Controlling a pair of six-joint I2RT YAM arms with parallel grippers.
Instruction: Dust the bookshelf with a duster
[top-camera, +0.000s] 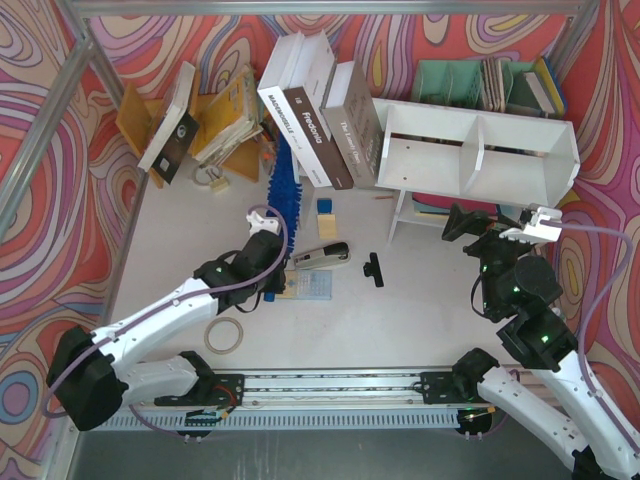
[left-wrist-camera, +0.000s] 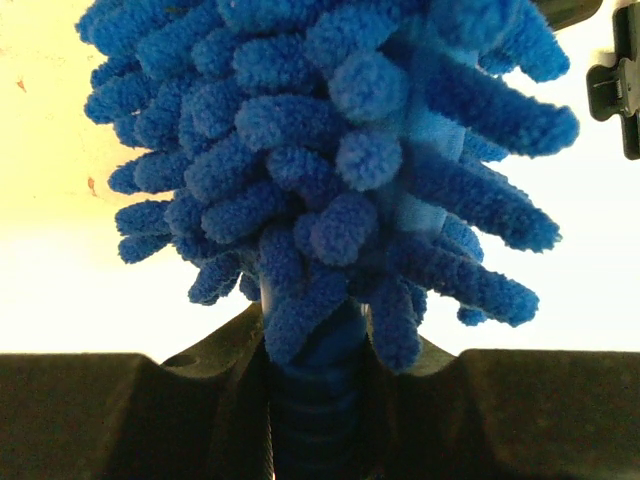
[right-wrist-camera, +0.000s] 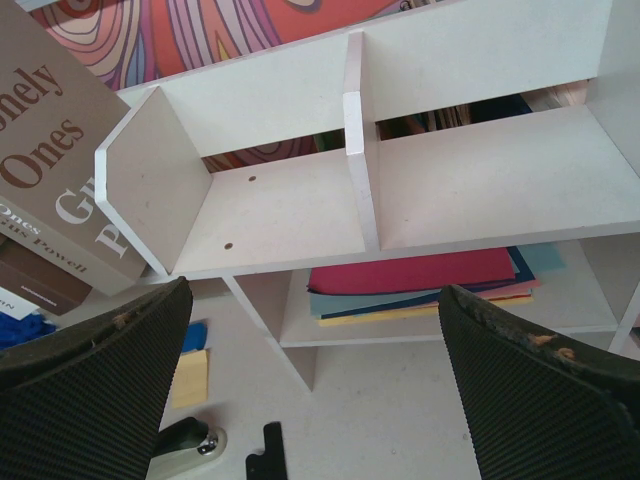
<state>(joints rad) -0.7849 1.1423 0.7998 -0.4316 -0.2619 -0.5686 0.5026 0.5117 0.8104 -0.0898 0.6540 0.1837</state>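
The white bookshelf (top-camera: 480, 150) stands at the back right on legs, with two compartments split by a centre divider (right-wrist-camera: 360, 160). The bright blue duster (top-camera: 288, 192) is held above the table left of centre, its head pointing toward the leaning books. My left gripper (top-camera: 268, 226) is shut on the duster's handle (left-wrist-camera: 320, 400), and the fluffy head (left-wrist-camera: 340, 150) fills the left wrist view. My right gripper (top-camera: 478, 228) hangs open in front of the shelf's legs. Its fingers (right-wrist-camera: 90, 390) are wide apart with nothing between them, and the shelf (right-wrist-camera: 270, 210) is just ahead.
Large books (top-camera: 320, 110) lean against the shelf's left end. An orange rack (top-camera: 230, 120) and a teal organiser (top-camera: 470, 85) stand at the back. A stapler (top-camera: 320, 257), black clip (top-camera: 375, 268), tape roll (top-camera: 224, 335) and small blocks (top-camera: 325, 215) lie on the table. Coloured sheets (right-wrist-camera: 420, 280) lie under the shelf.
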